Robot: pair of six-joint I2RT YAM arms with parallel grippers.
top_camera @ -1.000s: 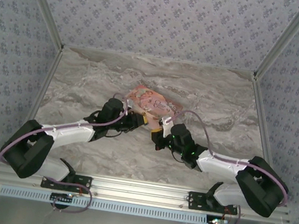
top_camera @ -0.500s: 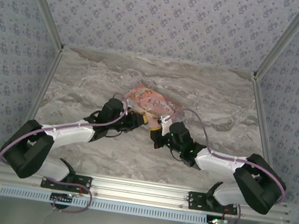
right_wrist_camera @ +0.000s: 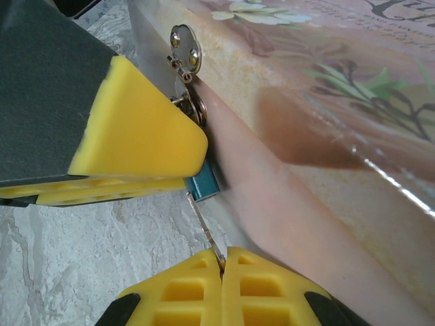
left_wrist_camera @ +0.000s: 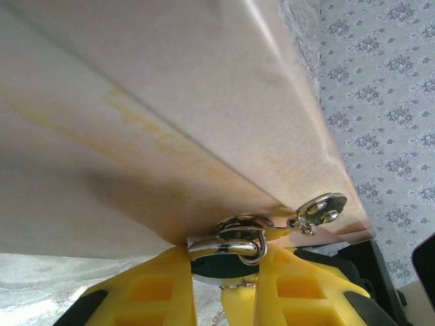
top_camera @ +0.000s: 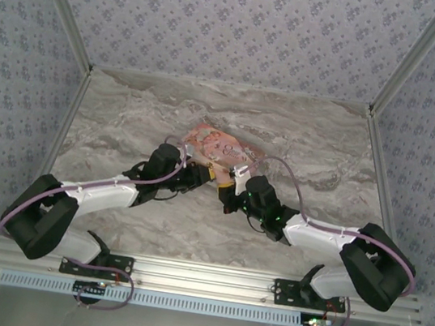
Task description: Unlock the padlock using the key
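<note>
Two robot pincers faced each other beside a pink box point(top_camera: 218, 145)

The left pincer point(top_camera: 209, 175) and the right pincer point(top_camera: 229, 186) stood tip to tip, very near each other, over the marble table point(top_camera: 126, 116). The box lay just beyond both tips; what sat between the tips was too small to tell.

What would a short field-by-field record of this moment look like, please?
Left pincer: shut on the padlock body
Right pincer: shut on the key
Key position: thin blade reaches the padlock's underside; how deep it sits cannot be told
Shackle: looks closed, hanging at the clasp
Box: pink illustrated box lying on the marble table
Task state: padlock not visibly unlocked yet
</note>
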